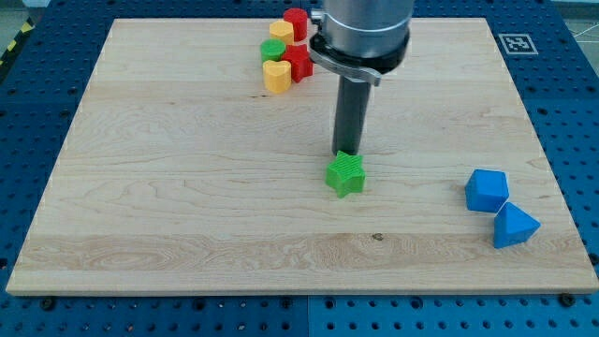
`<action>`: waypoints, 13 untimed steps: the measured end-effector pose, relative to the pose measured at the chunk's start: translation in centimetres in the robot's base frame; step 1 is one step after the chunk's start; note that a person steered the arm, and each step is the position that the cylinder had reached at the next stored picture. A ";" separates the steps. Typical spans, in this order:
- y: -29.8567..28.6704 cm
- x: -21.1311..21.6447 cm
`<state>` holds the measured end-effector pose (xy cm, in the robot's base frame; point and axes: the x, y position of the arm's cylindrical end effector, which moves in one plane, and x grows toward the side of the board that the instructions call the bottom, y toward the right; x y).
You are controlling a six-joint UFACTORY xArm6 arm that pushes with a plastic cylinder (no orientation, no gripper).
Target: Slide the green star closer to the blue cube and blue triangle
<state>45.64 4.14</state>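
- Table: pale wood board, bare over most of its face. Its right edge lies just beyond the blue pair, so an overlong push could run blocks toward that edge.
- Rod: dark, upright, hanging from the grey arm head at the view's top centre. There is no end effector with jaws here, so nothing to read as apart or together; only my tip works.
- My tip sits at the top edge of the green star, touching or just short of it; cannot tell which.
- Risk: from this side a push drives the star toward the view's bottom, not right. The tip likely needs to come round to the star's left first.
- Risk: the star's points may catch off-centre, making it spin or slip off the tip.
- Blue cube and blue triangle: touching, at lower right, well apart from the star. Too hard a shove could knock them apart.
- Cluster at top: red, yellow and green blocks, clear of the likely path.
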 end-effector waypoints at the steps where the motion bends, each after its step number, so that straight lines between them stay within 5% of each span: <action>1: -2.4 2.7; 3: -3.0 9.5; 4: 0.3 9.7; 6: -4.8 11.5; 8: -5.1 4.8; 13: 5.0 4.2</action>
<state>49.81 9.17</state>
